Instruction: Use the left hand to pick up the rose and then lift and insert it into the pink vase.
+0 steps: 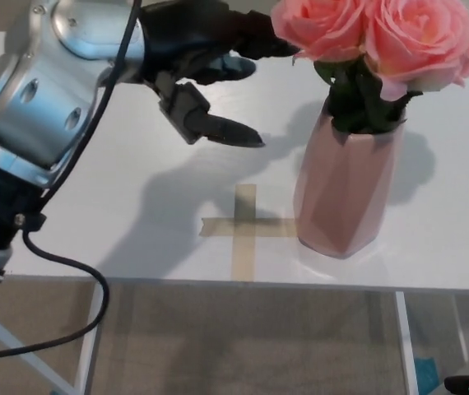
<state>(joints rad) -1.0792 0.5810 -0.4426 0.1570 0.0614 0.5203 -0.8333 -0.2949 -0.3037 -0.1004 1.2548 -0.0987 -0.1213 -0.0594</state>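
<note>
Left hand (206, 70): black, thumb and two thick fingers spread apart, nothing between them; it hung above the white table (95, 206), to the left of the roses and clear of the vase. One finger (222, 130) pointed down and rightward toward the tabletop; the upper fingers reached to just beside the leftmost bloom, contact not determinable. Silver forearm (45, 90) entered from the left edge, with a black cable (62, 271) looping below it past the table's front edge.

Right hand: only a black fingertip in view, at the bottom right corner.

Roses (378, 41): pink blooms, clustered, with dark green stems and leaves (362, 99) seated in the mouth of the pink vase (345, 193). Which bloom was the task's rose could not be told; all stood upright in the vase.

Pink vase: faceted, upright, on the table to the right of centre, its base touching the right arm of a tape cross (244, 226).

Tape cross: tan, flat on the tabletop, near the front edge.

Shadow (185, 197): of arm and hand, cast on the table left of the vase
</note>
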